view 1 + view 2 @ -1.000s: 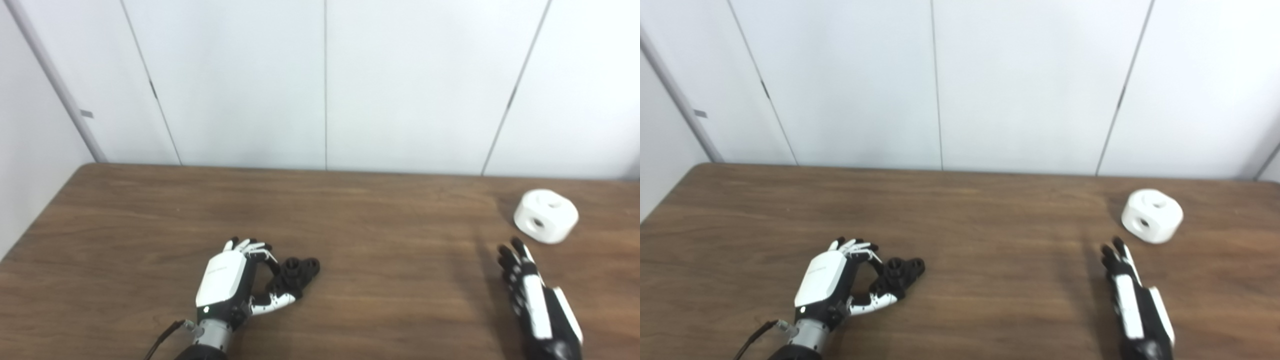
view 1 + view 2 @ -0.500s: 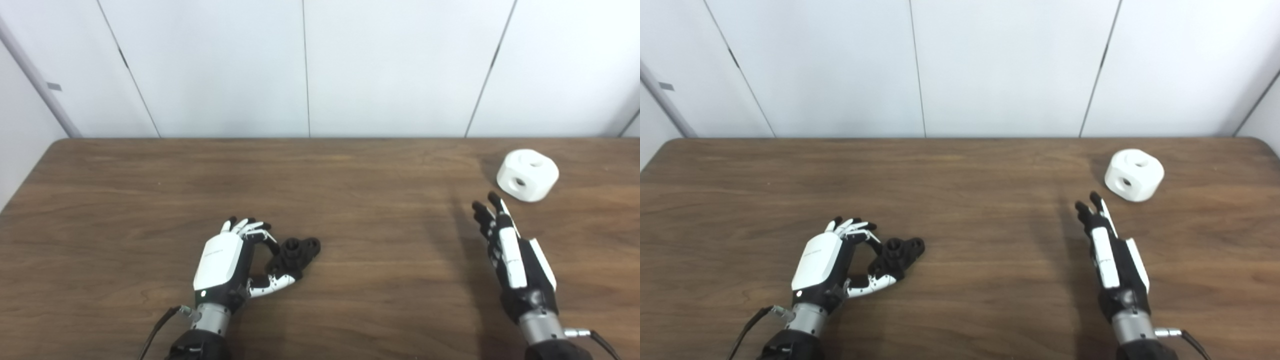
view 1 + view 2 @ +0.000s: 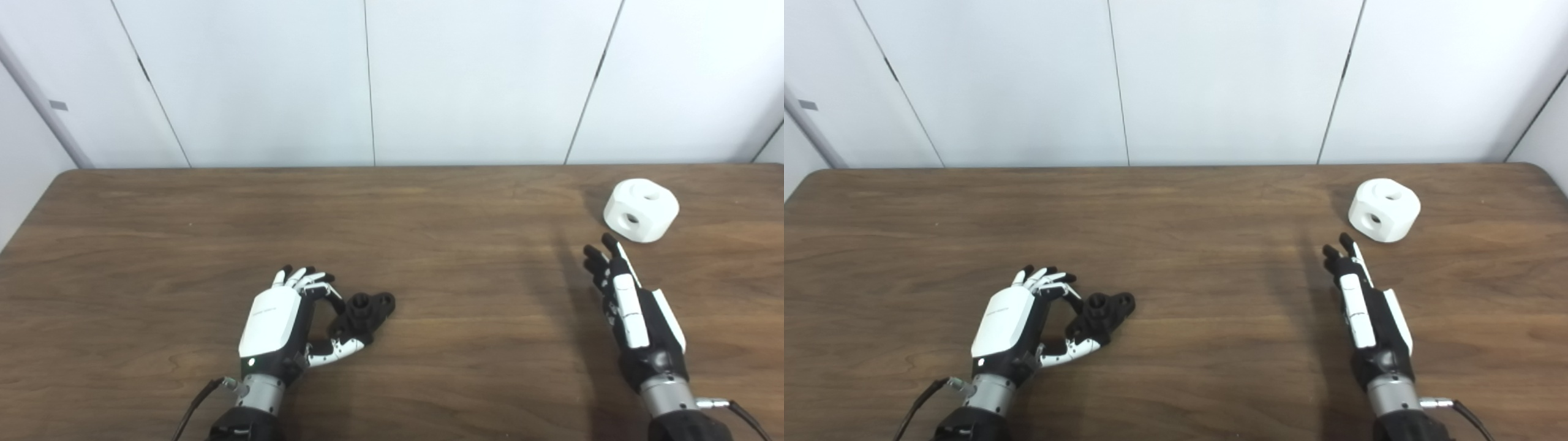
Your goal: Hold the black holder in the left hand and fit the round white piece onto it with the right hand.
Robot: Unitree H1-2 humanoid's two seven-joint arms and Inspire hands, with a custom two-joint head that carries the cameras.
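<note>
Now the left hand (image 3: 274, 327) sits low on the table (image 3: 184, 245), fingers curled and thumb stretched under the black holder (image 3: 362, 312), gripping it between thumb and forefinger, so call that hand closed on the holder and holding it. The holder is held between the thumb and forefinger tips, and a loose pinch there could nudge it away or let it twist when lifted. Over on the other side, the right hand (image 3: 631, 306) is flat and spread, empty, its fingertips pointing toward the round white piece (image 3: 640, 210), near it but apart. That piece looks smooth and chunky; a shallow reach could push it toward the far edge instead of gripping it.
</note>
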